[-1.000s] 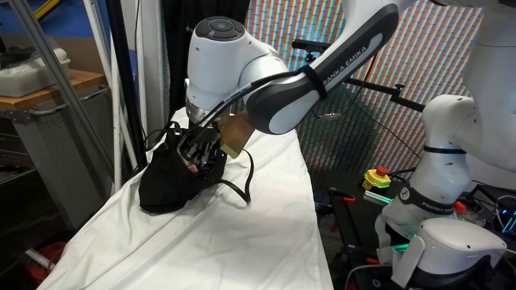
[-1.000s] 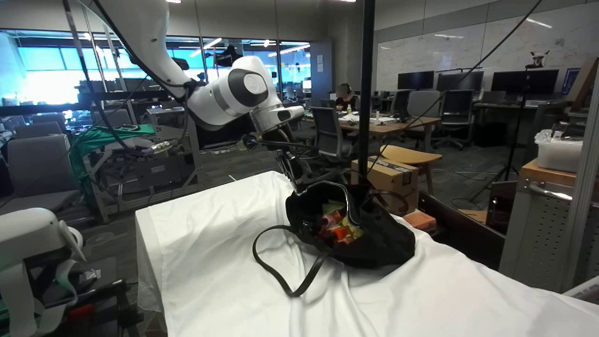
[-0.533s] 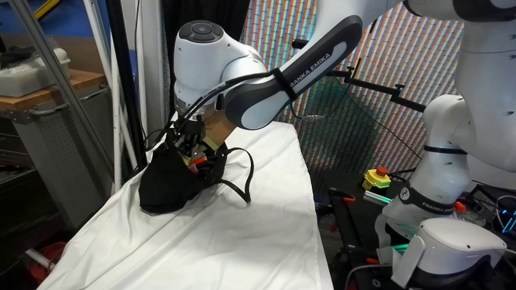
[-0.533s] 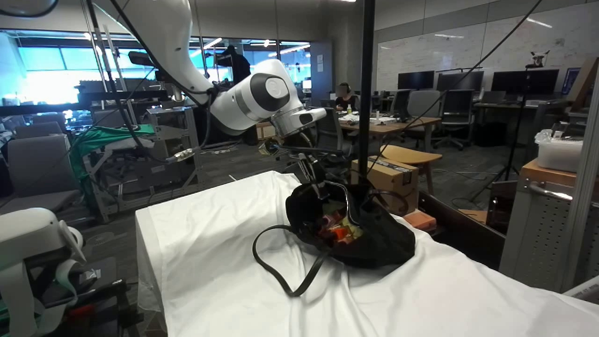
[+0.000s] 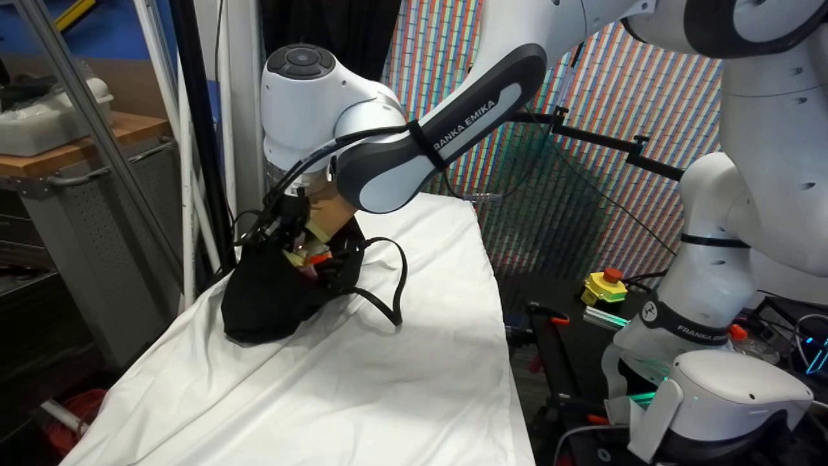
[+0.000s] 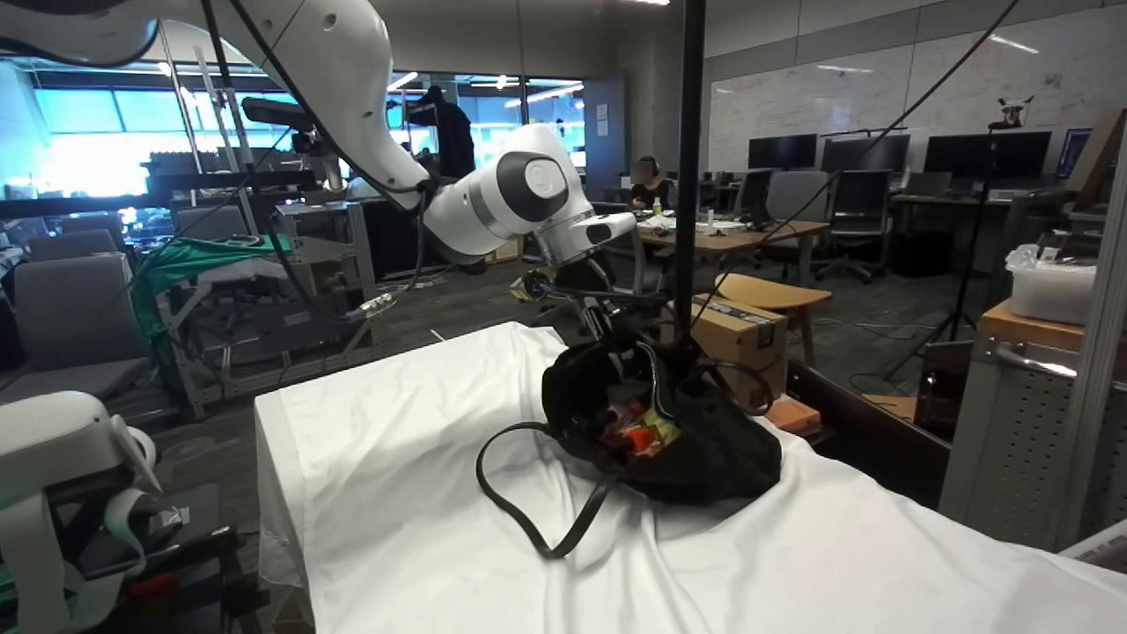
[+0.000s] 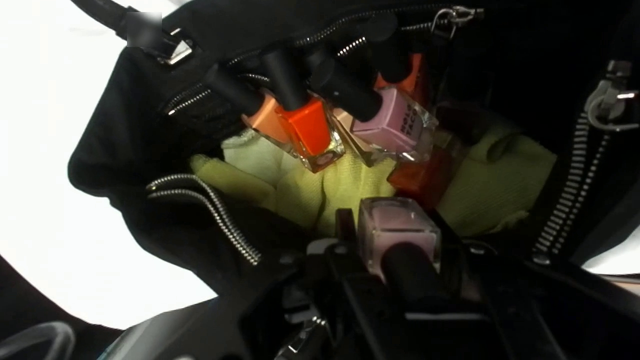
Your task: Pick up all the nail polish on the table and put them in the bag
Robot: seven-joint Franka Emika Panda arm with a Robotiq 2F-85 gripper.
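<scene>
Gripping pink nail polish (image 7: 400, 242) between fingers of end effector (image 7: 392, 222), cap apparently toward palm, base outward, with mouth of black bag (image 6: 722, 458) directly below. Judged: needs only a release, onto bottles (image 7: 311, 131) lying beyond fingertips. Versus earlier frame: now hanging farther across opening.

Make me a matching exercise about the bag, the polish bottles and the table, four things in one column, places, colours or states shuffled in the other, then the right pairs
Things:
1. Bag
2. Table
3. Brightest orange polish bottle
4. Nearest pink polish bottle in the wrist view

Place, colour or state:
A. between the gripper's fingers
B. black outside and open
C. covered in wrinkled white
D. lying inside the bag

Pairs: 1-B, 2-C, 3-D, 4-A.
</scene>
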